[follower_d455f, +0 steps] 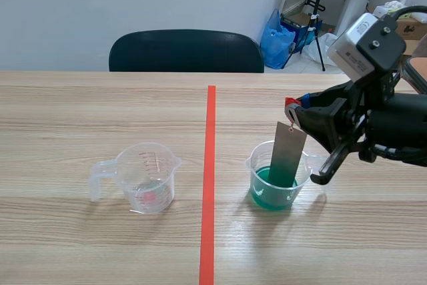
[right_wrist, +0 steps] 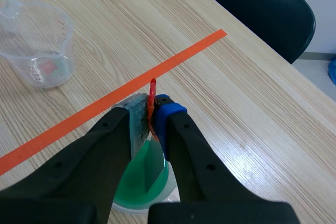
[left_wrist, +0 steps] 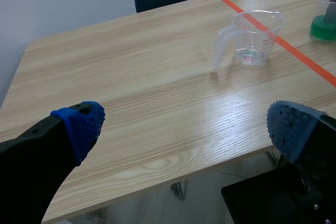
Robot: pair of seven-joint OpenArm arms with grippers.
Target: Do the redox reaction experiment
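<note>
A clear beaker (follower_d455f: 276, 179) holding green liquid (right_wrist: 142, 179) stands right of the orange tape line. A grey metal strip (follower_d455f: 287, 154) hangs upright with its lower end dipped in the liquid. My right gripper (follower_d455f: 298, 109) is shut on the red tag at the strip's top end, and the tag (right_wrist: 152, 92) sticks up between the fingers (right_wrist: 170, 114). A second clear measuring cup (follower_d455f: 145, 177), nearly empty, sits left of the tape; it also shows in the left wrist view (left_wrist: 251, 38). My left gripper (left_wrist: 184, 121) hangs open off the table's near left edge, far from both cups.
A dark chair (follower_d455f: 186, 51) stands behind the far edge of the wooden table (follower_d455f: 80, 118). Blue bags (follower_d455f: 277, 39) and a tripod (follower_d455f: 320, 11) are on the floor beyond it.
</note>
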